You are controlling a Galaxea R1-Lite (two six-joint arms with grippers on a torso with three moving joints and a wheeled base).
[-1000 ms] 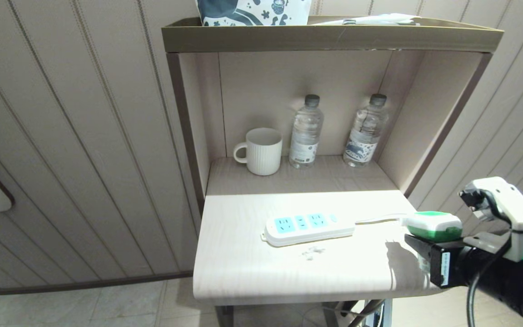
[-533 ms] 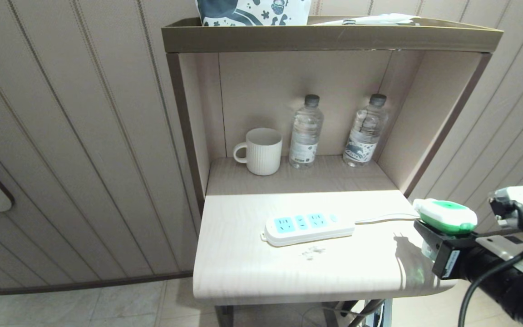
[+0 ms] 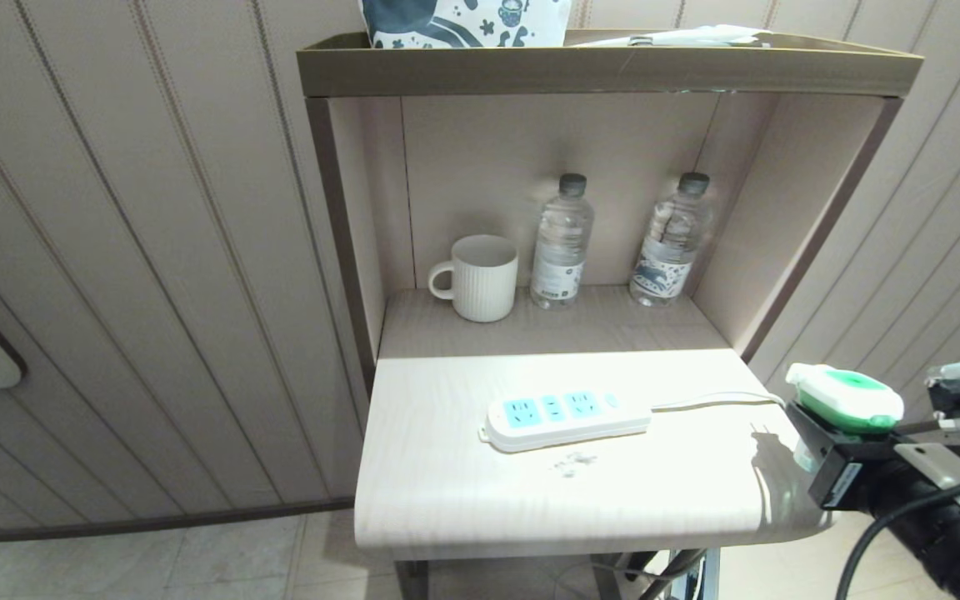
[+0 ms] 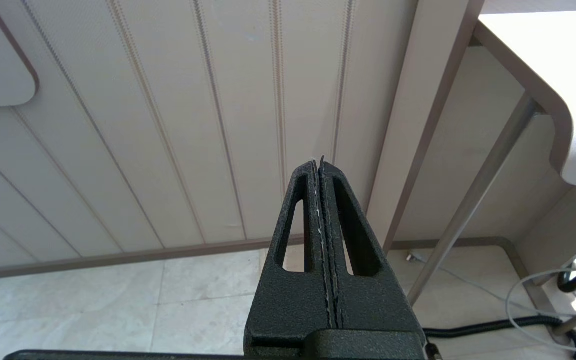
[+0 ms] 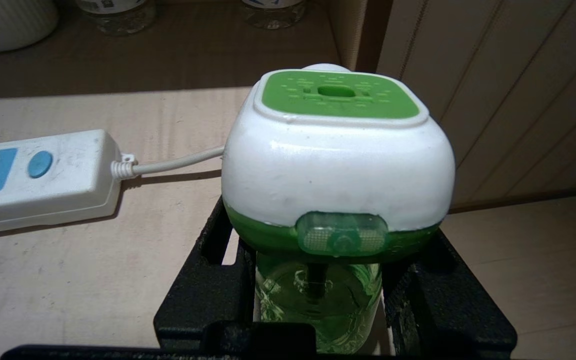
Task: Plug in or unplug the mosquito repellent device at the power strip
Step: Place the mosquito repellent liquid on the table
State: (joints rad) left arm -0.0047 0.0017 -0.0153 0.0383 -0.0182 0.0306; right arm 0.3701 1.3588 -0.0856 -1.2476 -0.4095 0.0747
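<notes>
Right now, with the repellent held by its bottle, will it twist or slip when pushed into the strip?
Probably a little. The right gripper clamps only the smooth green bottle of the repellent, so its wider white head may lever sideways. The power strip lies loose on the table and looks light; it may slide.

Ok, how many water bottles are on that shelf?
2. One bottle stands just right of the mug; the other bottle stands near the shelf's right wall. Nothing there looks able to hide a third.
</notes>
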